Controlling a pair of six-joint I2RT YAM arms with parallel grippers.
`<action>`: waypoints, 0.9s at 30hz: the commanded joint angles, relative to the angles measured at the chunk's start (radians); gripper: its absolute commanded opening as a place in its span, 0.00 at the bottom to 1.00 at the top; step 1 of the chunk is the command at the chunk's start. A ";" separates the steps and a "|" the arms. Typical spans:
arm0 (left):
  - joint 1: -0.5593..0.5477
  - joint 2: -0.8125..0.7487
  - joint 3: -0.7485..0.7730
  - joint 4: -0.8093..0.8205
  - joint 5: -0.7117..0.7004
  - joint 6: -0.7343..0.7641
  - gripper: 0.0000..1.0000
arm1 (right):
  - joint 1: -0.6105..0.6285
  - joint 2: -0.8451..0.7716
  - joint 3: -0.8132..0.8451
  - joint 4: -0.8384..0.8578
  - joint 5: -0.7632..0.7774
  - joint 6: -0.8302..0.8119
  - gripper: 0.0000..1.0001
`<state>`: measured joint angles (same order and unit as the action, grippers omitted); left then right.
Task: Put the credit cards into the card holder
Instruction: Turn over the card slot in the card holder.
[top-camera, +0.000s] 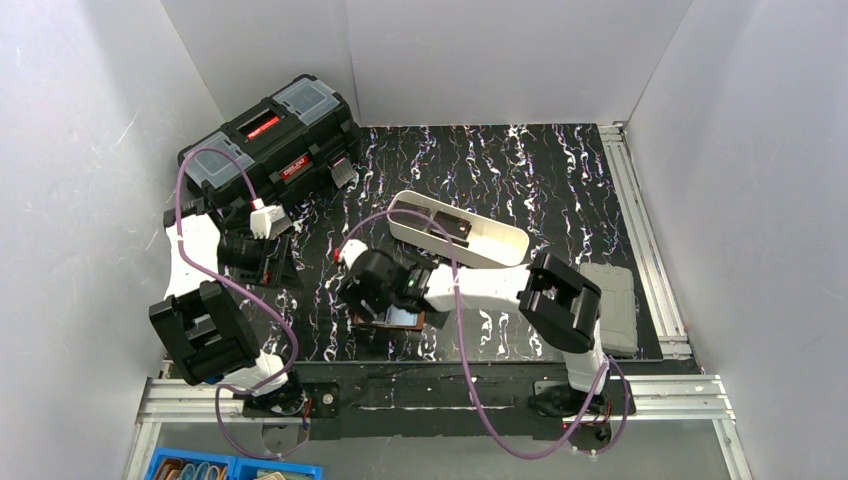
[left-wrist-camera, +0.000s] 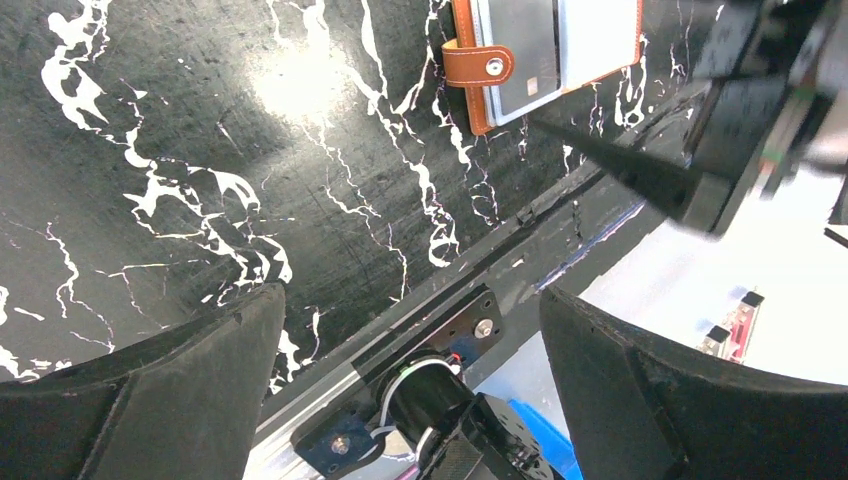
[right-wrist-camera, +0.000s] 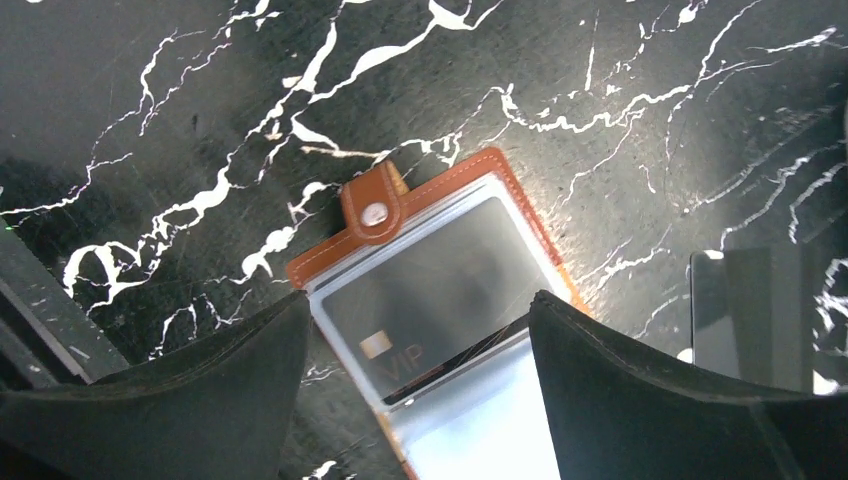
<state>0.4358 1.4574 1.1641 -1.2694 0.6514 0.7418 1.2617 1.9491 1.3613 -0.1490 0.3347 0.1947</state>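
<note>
Card holder (right-wrist-camera: 470, 400) on table (top-camera: 560, 180) nr front edge, card (right-wrist-camera: 430, 290) in its sleeve; tray (top-camera: 500, 245) behind, toolbox (top-camera: 270, 135) back-left.

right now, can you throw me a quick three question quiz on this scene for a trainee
1. Which gripper hangs over the card holder: A the left, B the right, C neither?
2. True or false: the card holder lies folded shut with its strap snapped down.
3. Fill in: the dark card in the holder's clear sleeve has the word ___ printed on it.

Key
1. B, the right gripper, with its jaws open on either side of the holder.
2. False: it lies open on the table.
3. VIP
</note>
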 joint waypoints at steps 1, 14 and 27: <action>0.006 -0.005 0.011 -0.065 0.056 0.063 0.99 | -0.137 -0.034 0.018 0.056 -0.401 -0.012 0.84; 0.006 -0.017 -0.008 -0.082 0.078 0.100 0.99 | -0.178 0.064 0.046 0.019 -0.562 -0.052 0.76; -0.080 -0.149 -0.103 -0.028 0.183 0.299 0.99 | -0.250 0.012 -0.055 0.131 -0.527 -0.005 0.81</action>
<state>0.4206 1.4181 1.1183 -1.3479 0.7753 0.9493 1.0466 2.0075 1.3632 -0.1032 -0.1867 0.1608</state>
